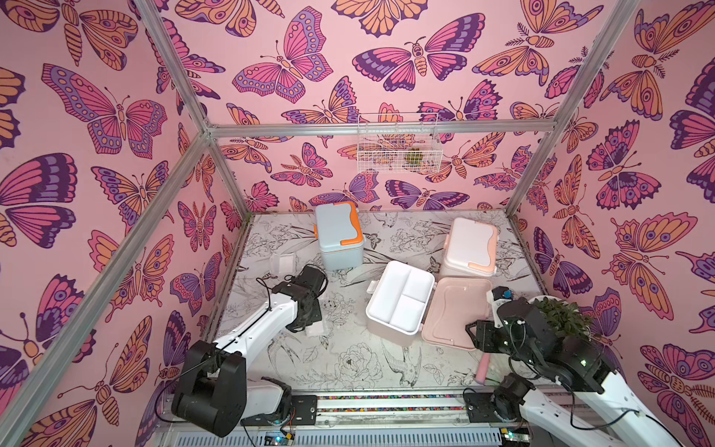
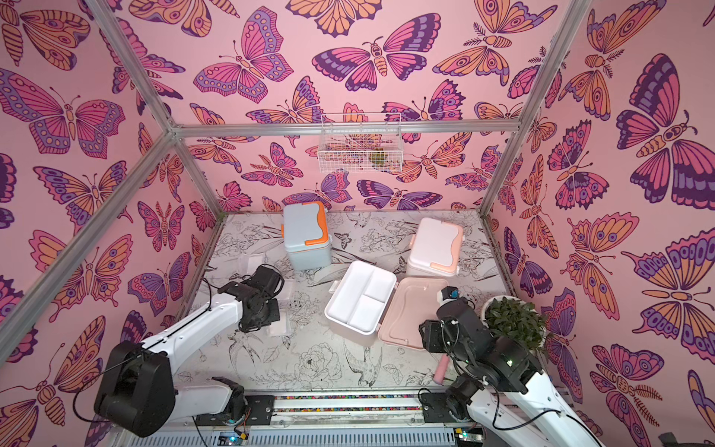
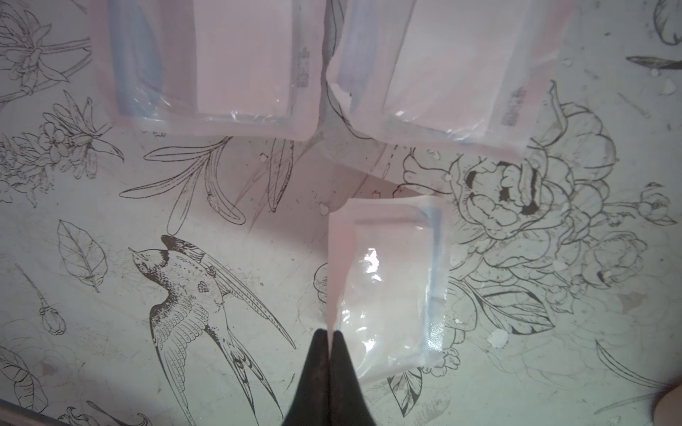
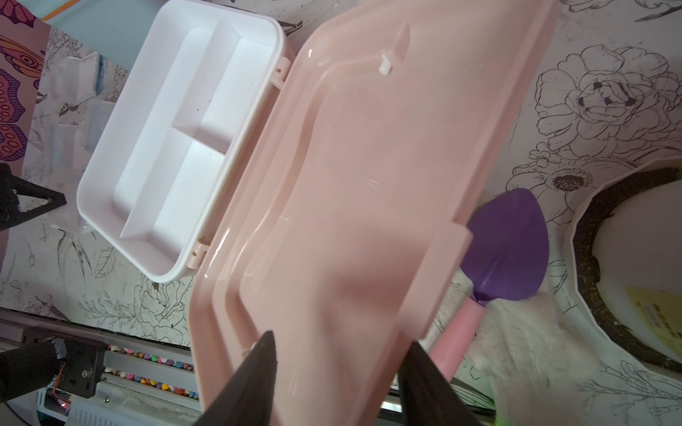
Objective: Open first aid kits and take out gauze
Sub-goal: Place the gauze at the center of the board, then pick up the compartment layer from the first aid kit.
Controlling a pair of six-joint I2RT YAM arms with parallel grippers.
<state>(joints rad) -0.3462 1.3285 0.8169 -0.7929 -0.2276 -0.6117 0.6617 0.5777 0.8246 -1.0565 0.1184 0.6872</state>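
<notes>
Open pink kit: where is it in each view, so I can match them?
In a top view: open pink kit, right of centre, lid laid flat.
In a top view: same spot.
Left wrist: not in it, just gauze.
Right wrist: fills the middle.
Shared landmark: pink-handled trowel beside the lid, absent from the left wrist.

Bright, even pinkish light, glare on the gauze packet [image 3: 387, 284], wrist views soft-focused.

Light blue kit [image 1: 339, 236] and white kit [image 1: 470, 247] stand shut at the back; pink kit [image 1: 400, 296] lies open, lid [image 1: 456, 313] flat. Two gauze packets [image 3: 206, 62] lie flat; a third packet [image 3: 391, 280] hangs pinched in the left jaws.
</notes>
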